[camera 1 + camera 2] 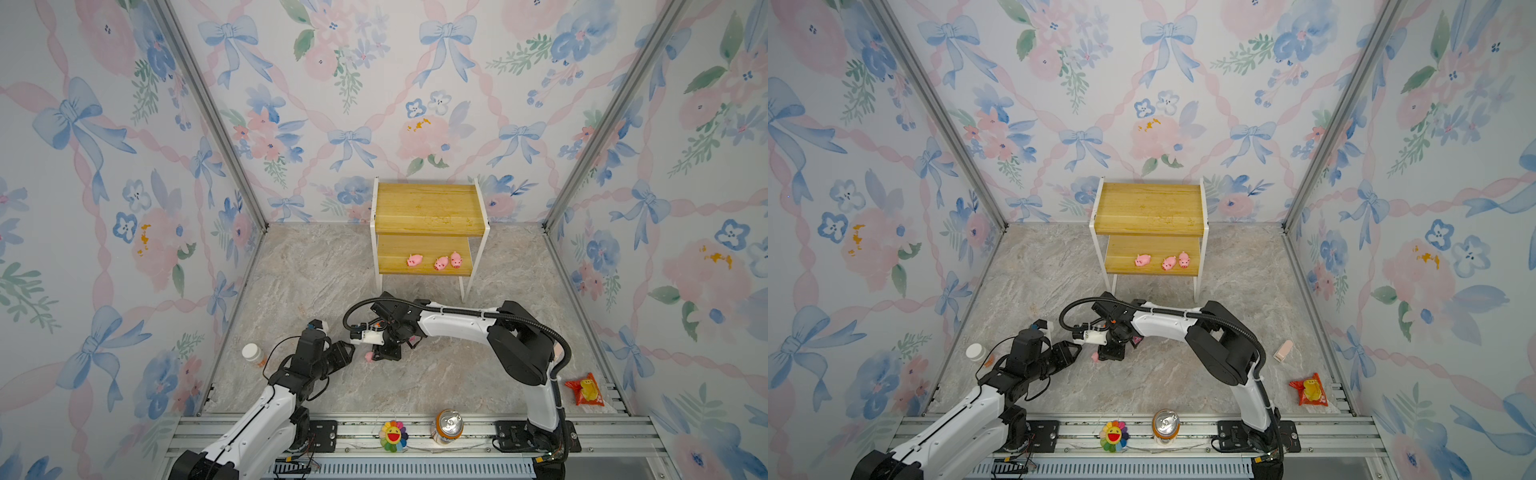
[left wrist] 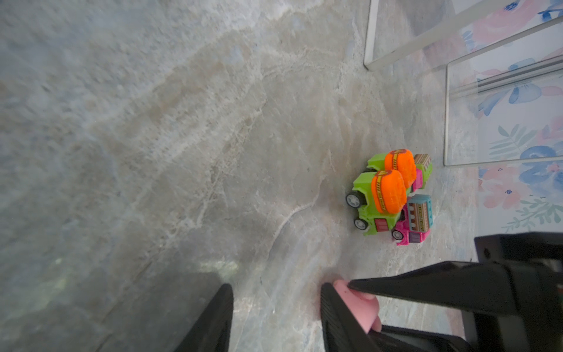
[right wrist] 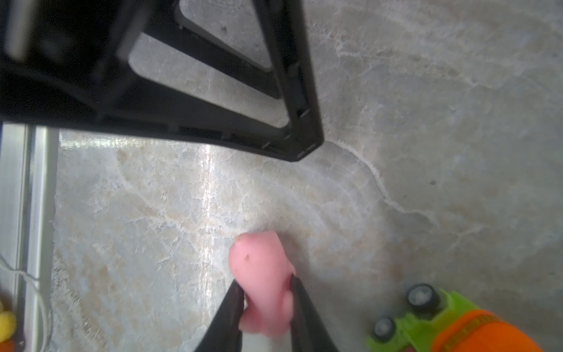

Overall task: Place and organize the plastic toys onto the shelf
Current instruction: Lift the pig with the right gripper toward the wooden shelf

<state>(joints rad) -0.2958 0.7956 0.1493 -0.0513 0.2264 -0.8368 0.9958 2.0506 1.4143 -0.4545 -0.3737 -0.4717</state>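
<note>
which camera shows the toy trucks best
Left wrist view: all four trucks, unblocked and sharp. Right wrist view catches only part of one green truck. In both top views the right arm nearly hides them.

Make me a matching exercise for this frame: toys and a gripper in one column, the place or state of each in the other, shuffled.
1. three pigs
2. fourth pig
3. trucks
4. left gripper

a. open, nothing between its fingers
b. clustered on the tabletop
c. on the lower board of the shelf
d. between the fingers of the right gripper

Pairs: 1-c, 2-d, 3-b, 4-a
</note>
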